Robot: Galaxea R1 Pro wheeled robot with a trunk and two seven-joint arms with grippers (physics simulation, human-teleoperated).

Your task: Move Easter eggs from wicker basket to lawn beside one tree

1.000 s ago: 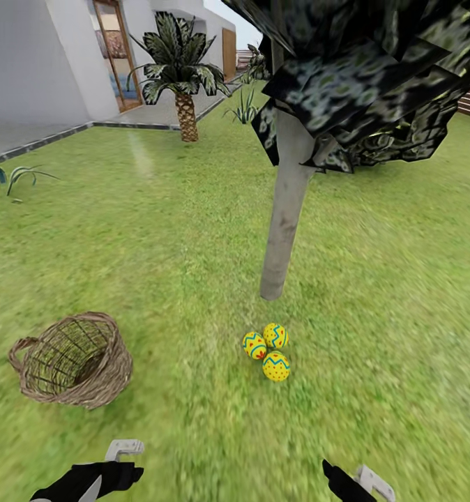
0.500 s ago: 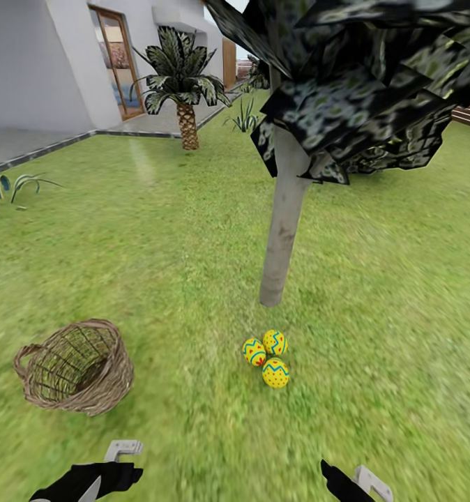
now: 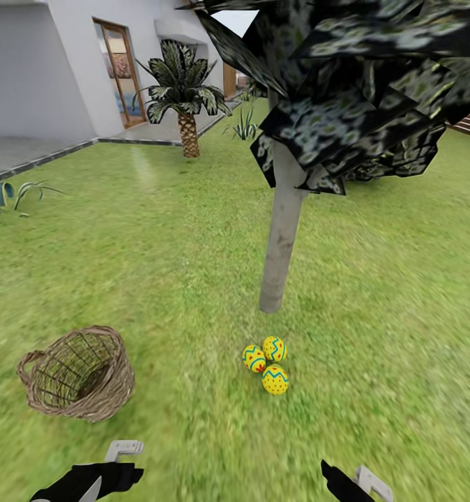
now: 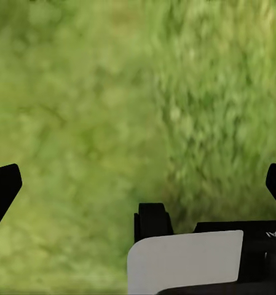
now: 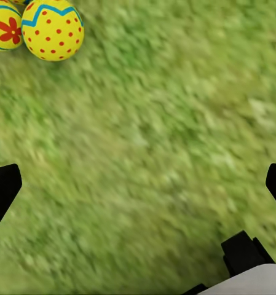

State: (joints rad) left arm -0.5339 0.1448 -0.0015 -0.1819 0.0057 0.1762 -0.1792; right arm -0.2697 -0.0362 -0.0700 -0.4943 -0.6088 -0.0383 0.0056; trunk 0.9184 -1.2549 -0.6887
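Head view is showing me all three Easter eggs (image 3: 266,364) lying clustered near the tree (image 3: 282,240), the wicker basket (image 3: 78,374) left and empty, both grippers spread wide holding nothing, so I'm judging the eggs still need to go into the basket.

Two matte black robot arms, each ending in a pale grey bracket-shaped piece, with black fingertips (image 4: 3,190) and a white rounded panel (image 4: 185,261) near the left wrist.

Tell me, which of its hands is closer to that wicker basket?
Left. The left gripper sits just below the wicker basket in the head view; the right gripper is far off, past the Easter eggs.
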